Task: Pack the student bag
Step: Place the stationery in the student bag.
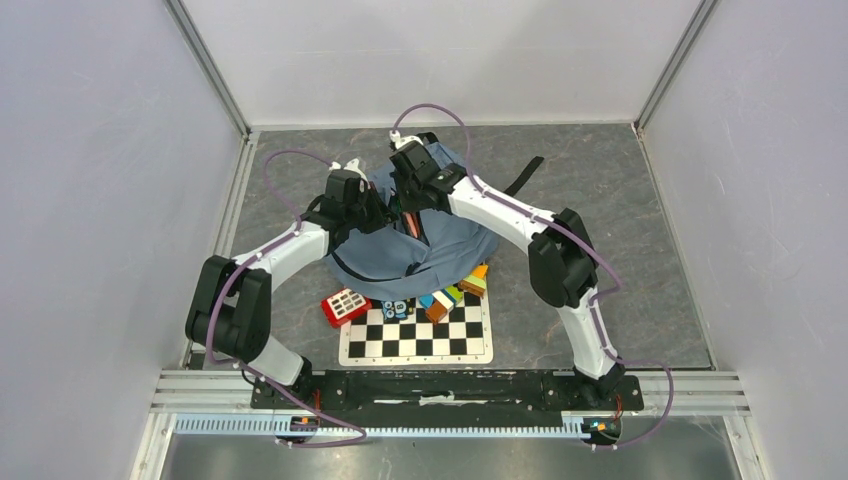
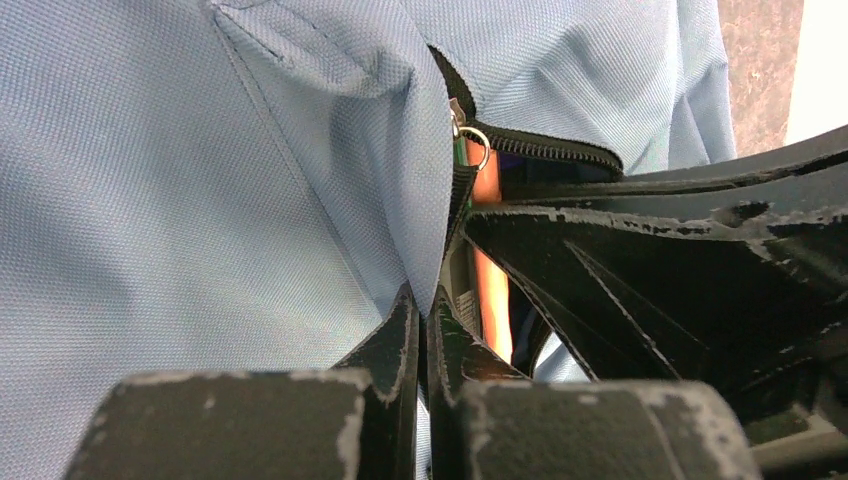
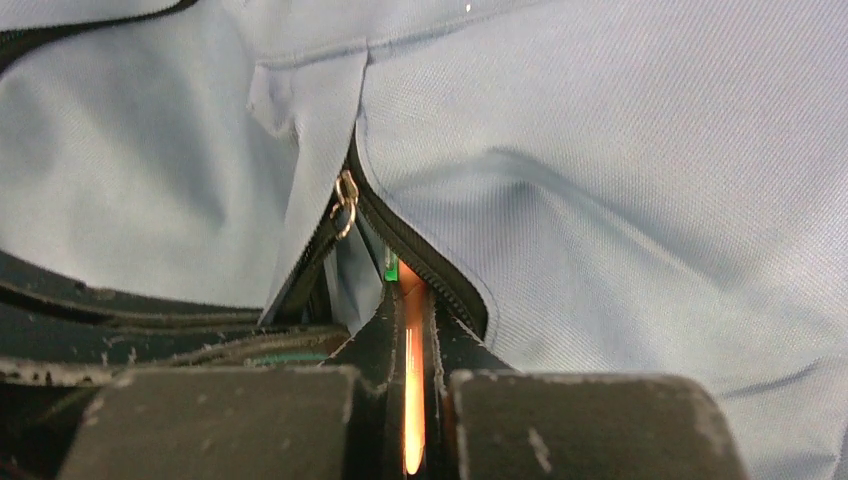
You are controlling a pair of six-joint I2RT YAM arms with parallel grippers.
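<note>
The student bag (image 1: 400, 255), a large soft dusty-blue fabric backpack with black straps and black zip trim, lies slumped in the middle of the grey stone-patterned table (image 1: 620, 200), just far of the one black-and-white chequered chessboard (image 1: 420, 340), with its near edge overlapping the board's far side. Both of the two arms reach into its top, where the zip opening gapes. The left gripper (image 2: 425, 300) is closed, pinching what looks like the fabric lip beside the zip, most likely to keep the floppy mouth pulled open and steady. The right gripper (image 3: 410, 310), just right of it, is clamped on a thin orange flat object (image 3: 412, 400) held edge-on and pointing down into the gap, so that the narrow side slips between the zip teeth. I judge this one item is partly inside. One metal zip pull (image 3: 345, 205) hangs at the end of the opening. On the board's far edge wait one red calculator-like block with white keys (image 1: 345, 305) to the left and a row of small coloured pieces (image 1: 455, 293), partly tucked under the bag, so their number cannot be counted.
</note>
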